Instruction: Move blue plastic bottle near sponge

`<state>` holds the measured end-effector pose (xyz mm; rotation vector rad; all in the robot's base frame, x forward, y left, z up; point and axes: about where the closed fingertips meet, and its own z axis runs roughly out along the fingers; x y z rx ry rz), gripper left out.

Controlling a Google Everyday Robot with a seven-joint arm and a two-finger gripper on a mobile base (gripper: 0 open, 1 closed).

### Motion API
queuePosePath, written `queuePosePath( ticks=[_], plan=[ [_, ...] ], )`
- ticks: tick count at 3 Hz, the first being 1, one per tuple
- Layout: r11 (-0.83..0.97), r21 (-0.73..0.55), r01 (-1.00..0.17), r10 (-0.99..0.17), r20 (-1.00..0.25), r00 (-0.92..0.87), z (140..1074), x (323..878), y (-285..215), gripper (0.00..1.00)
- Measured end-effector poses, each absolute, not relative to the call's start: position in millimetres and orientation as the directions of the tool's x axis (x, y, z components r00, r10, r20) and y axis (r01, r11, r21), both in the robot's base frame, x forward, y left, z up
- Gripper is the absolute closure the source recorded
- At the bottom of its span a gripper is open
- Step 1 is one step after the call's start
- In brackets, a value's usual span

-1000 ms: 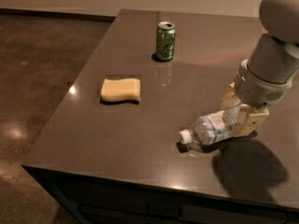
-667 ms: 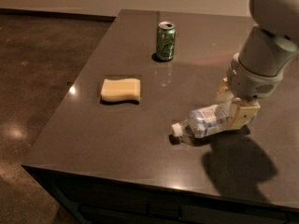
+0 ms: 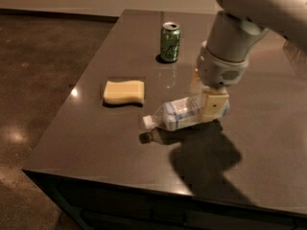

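The blue plastic bottle (image 3: 180, 114) is clear with a white cap and a white-and-blue label. It is held on its side just above the table, cap pointing left towards the sponge. My gripper (image 3: 207, 102) is shut on the bottle's base end, coming down from above. The sponge (image 3: 124, 92) is pale yellow with wavy edges and lies flat on the table, a short gap to the left of the bottle's cap.
A green soda can (image 3: 170, 42) stands upright at the back, behind the sponge and bottle. The dark table (image 3: 105, 143) has its left edge close to the sponge and its front edge below the bottle. The arm's shadow falls on the table at front right.
My gripper has carried the bottle to the left, from the right part of the table to near the sponge. The sponge and can have not moved.
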<state>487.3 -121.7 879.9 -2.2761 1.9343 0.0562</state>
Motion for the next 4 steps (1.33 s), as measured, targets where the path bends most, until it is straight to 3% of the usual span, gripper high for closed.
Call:
queuePosePath(
  ticks=[1,2,4],
  plan=[
    [-0.193,-0.066,-0.979,-0.965,-0.168,0.202,870,490,-79,1.0],
    [-0.213,-0.058,-0.975,-0.957,-0.19,0.22,862,497,-50,0.87],
    [-0.218,-0.057,-0.974,-0.951,-0.212,0.225,858,506,-31,0.41]
  ],
)
